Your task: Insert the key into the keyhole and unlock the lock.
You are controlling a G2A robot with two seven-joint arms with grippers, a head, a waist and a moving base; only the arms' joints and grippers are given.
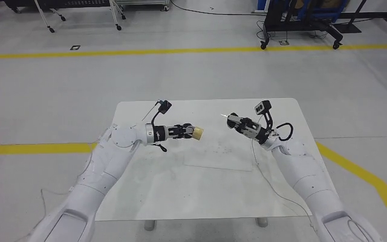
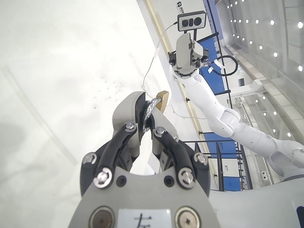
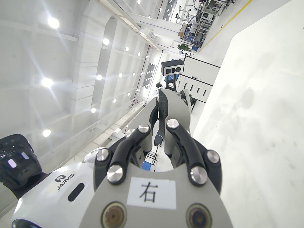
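One padlock, one key, two grippers. The left gripper (image 2: 148,111) is clamped narrow on the padlock (image 2: 163,99) by its steel shackle. The brass body juts just past its tips, long axis across the fingers, and the keyhole face is hidden. Farther out, well apart over the white table (image 1: 181,193), the right gripper (image 1: 233,121) pinches the key (image 1: 225,115). The key is a thin sliver poking from its tips roughly toward the left arm's side, its bow buried between the pads.
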